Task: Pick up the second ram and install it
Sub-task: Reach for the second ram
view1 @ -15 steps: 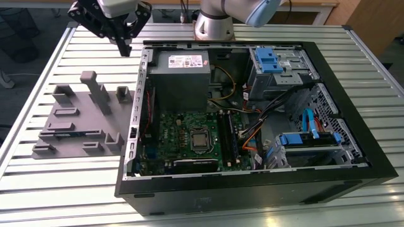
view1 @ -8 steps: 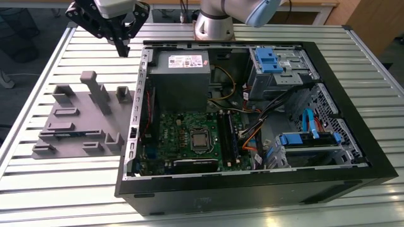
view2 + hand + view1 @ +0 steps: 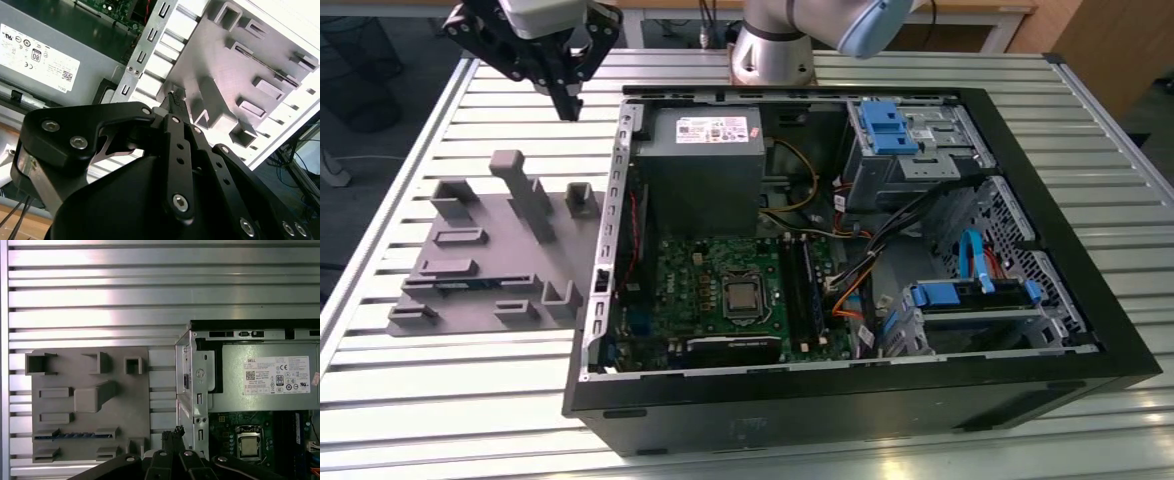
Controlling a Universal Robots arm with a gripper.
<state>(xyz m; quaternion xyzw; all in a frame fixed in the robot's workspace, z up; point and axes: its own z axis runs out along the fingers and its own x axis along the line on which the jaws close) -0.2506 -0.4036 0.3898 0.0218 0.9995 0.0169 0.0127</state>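
The second ram is a thin blue strip standing on edge between two low holders of the grey fixture plate. In the exterior view it shows as a dark line near the plate's front left. My gripper hangs high above the slatted table, behind the plate and left of the computer case's back corner. Its black fingers meet at the tips in both wrist views, shut with nothing between them. It is well apart from the ram.
The open computer case lies on the slatted metal table, with a grey power supply, a motherboard with a bare processor, long black memory slots and blue drive brackets. Grey posts rise from the plate.
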